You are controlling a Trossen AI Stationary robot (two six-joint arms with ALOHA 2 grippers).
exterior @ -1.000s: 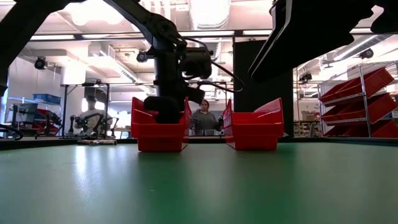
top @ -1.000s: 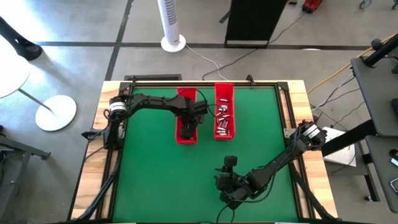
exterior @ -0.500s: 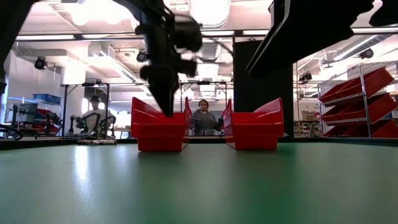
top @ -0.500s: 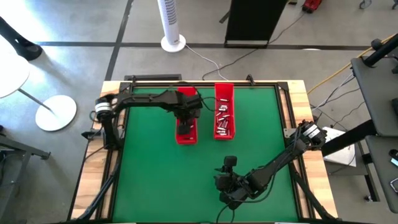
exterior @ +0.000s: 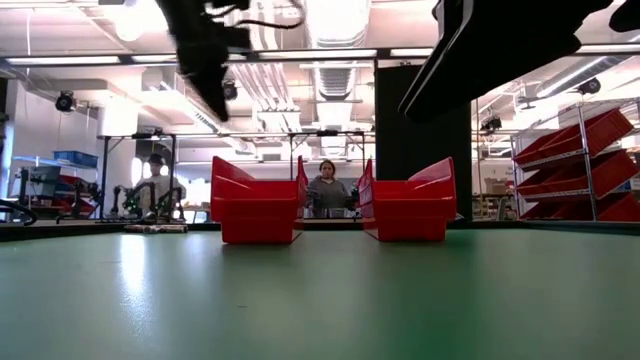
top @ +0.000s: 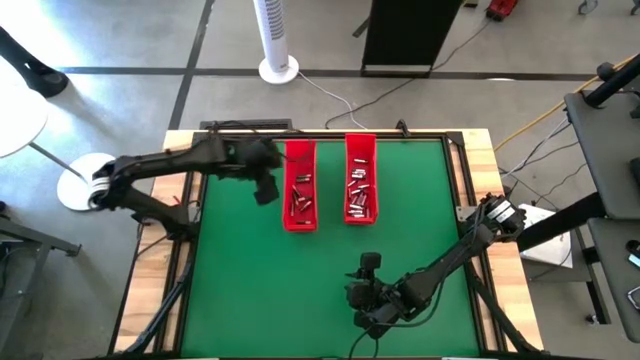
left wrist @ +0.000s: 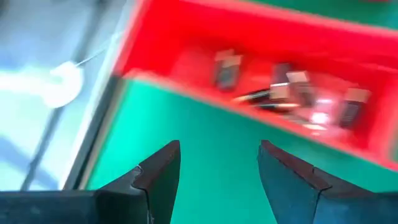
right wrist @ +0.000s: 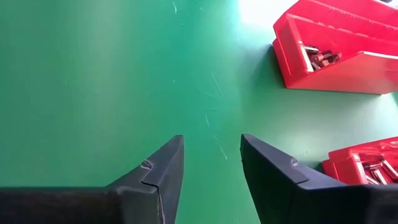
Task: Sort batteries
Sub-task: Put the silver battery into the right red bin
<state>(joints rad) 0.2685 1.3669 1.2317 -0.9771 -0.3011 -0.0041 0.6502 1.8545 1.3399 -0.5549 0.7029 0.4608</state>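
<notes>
Withdrawn from left red tray: left claw, fingers apart, empty, beside it. Batteries blurred. Right claw apart, well clear.

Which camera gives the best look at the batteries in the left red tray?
The left wrist view: the batteries lie close, inside the left red tray. The high view shows specks, the right wrist view a few, the low view only tray walls.

A robotics lab: concrete floor, red storage bins on wall racks, workbenches behind.
</notes>
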